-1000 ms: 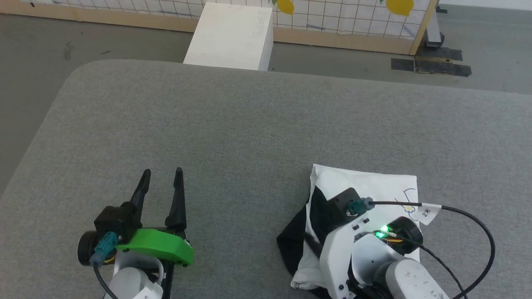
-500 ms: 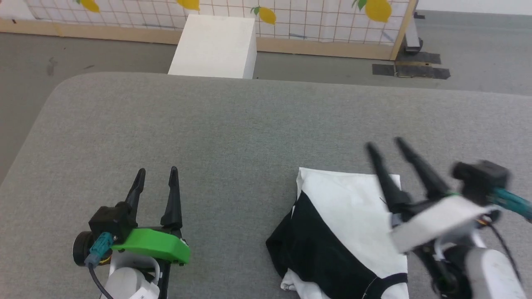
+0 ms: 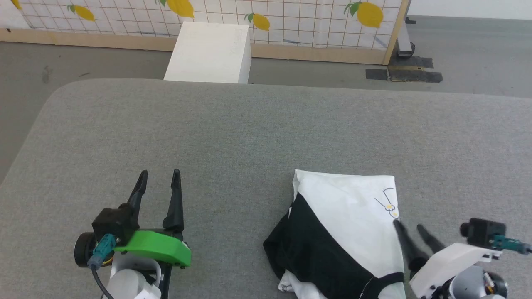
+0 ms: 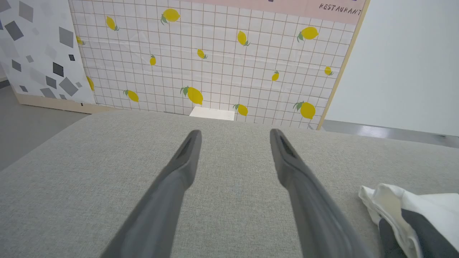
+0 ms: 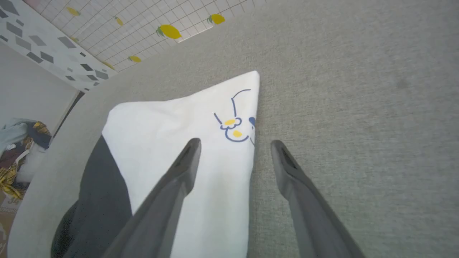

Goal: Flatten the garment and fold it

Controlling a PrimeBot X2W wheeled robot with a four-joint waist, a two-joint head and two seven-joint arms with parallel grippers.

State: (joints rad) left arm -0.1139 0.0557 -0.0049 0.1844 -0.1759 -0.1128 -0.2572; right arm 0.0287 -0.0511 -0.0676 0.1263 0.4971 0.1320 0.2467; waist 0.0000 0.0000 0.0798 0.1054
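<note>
Fingers of the left gripper (image 3: pixel 160 172) and right gripper (image 3: pixel 407 224) stand spread, empty; the shirt (image 3: pixel 345 207) lies folded only loosely on the worktop (image 3: pixel 249 133), so the task is not done yet.

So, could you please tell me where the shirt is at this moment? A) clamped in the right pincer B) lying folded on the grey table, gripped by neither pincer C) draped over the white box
B: the garment lies folded on the table; the right pincer at its edge and the left pincer away from it both stand open, holding nothing.
</note>
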